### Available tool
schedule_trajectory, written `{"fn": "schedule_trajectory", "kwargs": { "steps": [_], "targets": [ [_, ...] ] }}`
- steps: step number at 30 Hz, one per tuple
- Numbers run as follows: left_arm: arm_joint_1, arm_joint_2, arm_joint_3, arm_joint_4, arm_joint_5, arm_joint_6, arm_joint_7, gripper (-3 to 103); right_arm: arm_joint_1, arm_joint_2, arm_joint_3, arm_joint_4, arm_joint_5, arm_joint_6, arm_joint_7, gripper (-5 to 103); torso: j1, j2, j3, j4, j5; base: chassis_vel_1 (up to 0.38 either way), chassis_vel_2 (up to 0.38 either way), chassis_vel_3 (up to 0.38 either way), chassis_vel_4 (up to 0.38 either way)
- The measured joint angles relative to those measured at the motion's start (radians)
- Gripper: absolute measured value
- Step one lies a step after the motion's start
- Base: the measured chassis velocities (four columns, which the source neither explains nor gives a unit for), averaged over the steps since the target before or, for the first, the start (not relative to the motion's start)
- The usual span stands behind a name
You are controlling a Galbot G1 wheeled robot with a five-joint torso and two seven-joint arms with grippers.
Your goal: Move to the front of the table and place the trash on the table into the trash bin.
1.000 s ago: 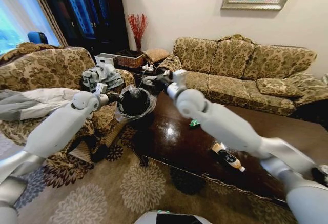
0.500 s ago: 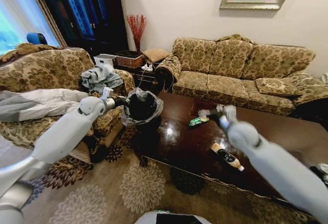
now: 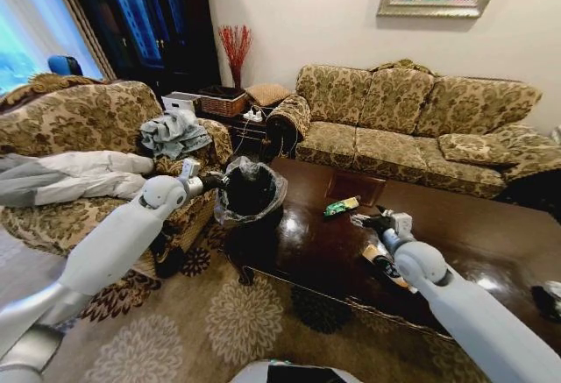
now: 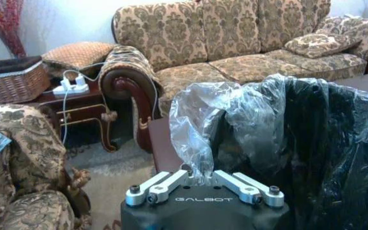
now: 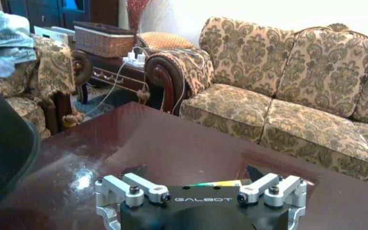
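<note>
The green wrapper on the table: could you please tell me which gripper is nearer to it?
Right. The right gripper hovers just beside the green wrapper; the left gripper grips the trash bin liner, farther away.

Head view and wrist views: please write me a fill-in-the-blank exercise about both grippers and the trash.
The left gripper pinches the clear ___ lining the trash bin.
The right gripper hangs above the table with fingers ___.
The wrapper lying near it is ___ in colour.
Missing words: bag, open, green.
</note>
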Motion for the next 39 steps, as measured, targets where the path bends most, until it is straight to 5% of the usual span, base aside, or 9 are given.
{"fn": "schedule_trajectory", "kwargs": {
  "steps": [18, 24, 39],
  "targets": [
    [0.049, 0.017, -0.024, -0.062, -0.028, 0.000, -0.058, 2, -0.009, 0.033, -0.011, 0.047, 0.038, 0.016, 0.057, 100, 0.000, 0.000, 0.000, -0.0013, -0.0001, -0.022, -0.029, -0.028, -0.026],
    [0.070, 0.051, -0.042, -0.076, -0.042, -0.020, -0.068, 2, -0.021, 0.043, -0.011, 0.035, 0.030, 0.051, 0.054, 100, 0.000, 0.000, 0.000, 0.0000, 0.0000, 0.000, 0.000, 0.000, 0.000],
    [0.117, 0.090, -0.079, -0.136, -0.076, -0.020, -0.073, 2, -0.045, 0.041, -0.016, 0.104, 0.056, -0.025, 0.073, 100, 0.001, 0.000, 0.000, -0.0003, -0.0002, -0.101, 0.104, 0.106, -0.119]
  ]
}}
